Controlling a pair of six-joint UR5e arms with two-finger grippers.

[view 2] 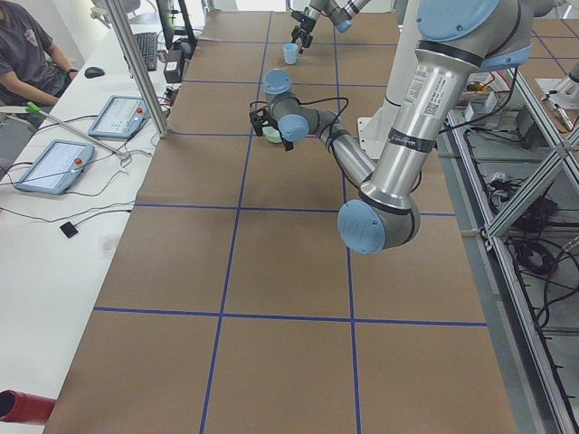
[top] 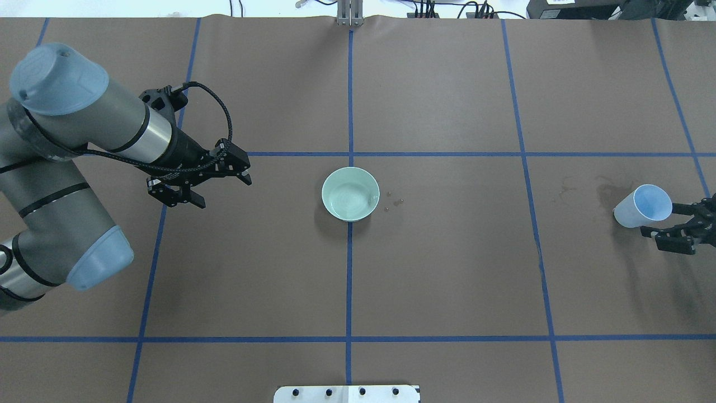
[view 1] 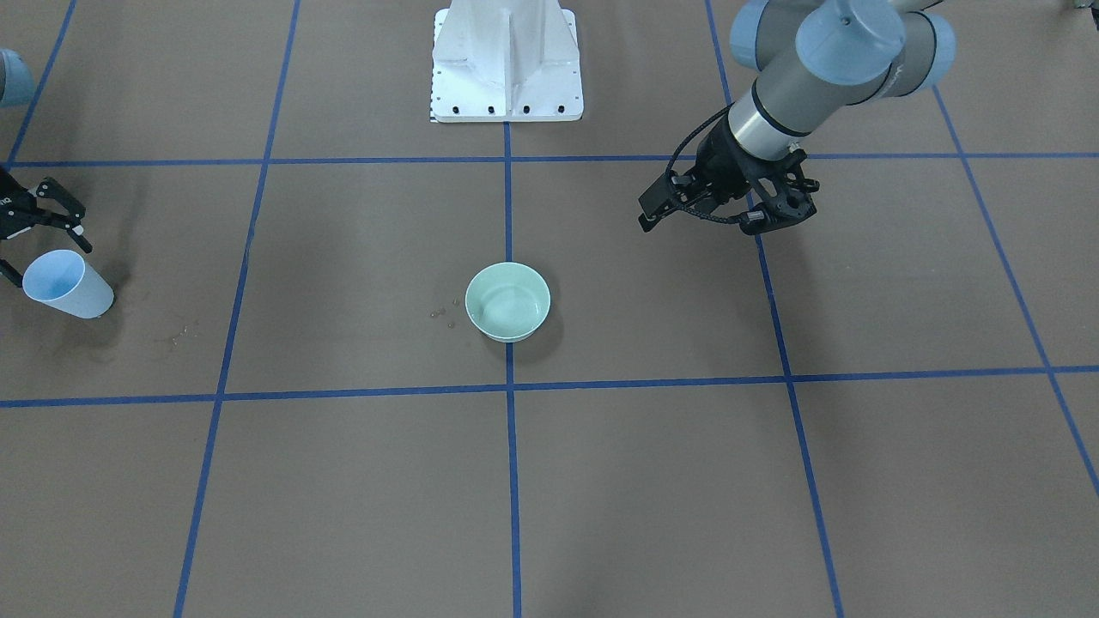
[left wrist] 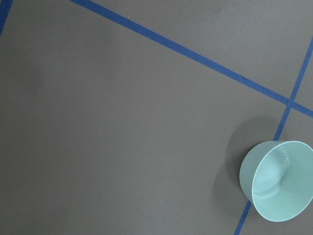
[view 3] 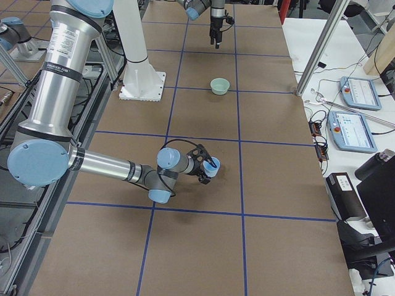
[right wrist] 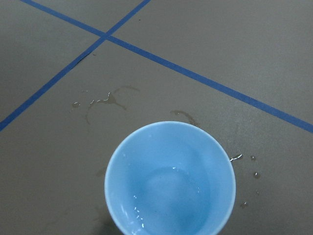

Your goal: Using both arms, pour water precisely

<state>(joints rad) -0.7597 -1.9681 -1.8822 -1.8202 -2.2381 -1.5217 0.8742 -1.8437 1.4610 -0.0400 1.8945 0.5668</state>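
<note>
My left gripper [top: 222, 190] is hanging over bare table [top: 447, 268], well off to the left of the bowl [top: 331, 184], fingers spread wide and gripping nothing. Its wrist camera is catching the bowl down in one corner, a good way off.

The bowl is sitting in the middle of the table, right on a tape line [top: 350, 84], just on my side of a crossing. The water [top: 352, 198] is showing as faint rings inside it. A few drops [top: 396, 201] are lying on the paper just beside the bowl, on my right.

Far over on my right, the right gripper [top: 660, 219] is down at the blue cup [top: 626, 215], with a finger on either side of it. I can't tell whether the fingers are pressing on the cup or only standing round it. The cup is standing upright on the table, mouth up, well apart from the bowl. Looking straight down into it, I'm seeing small wet glints at the bottom, with more drops and damp marks around it on the paper
</note>
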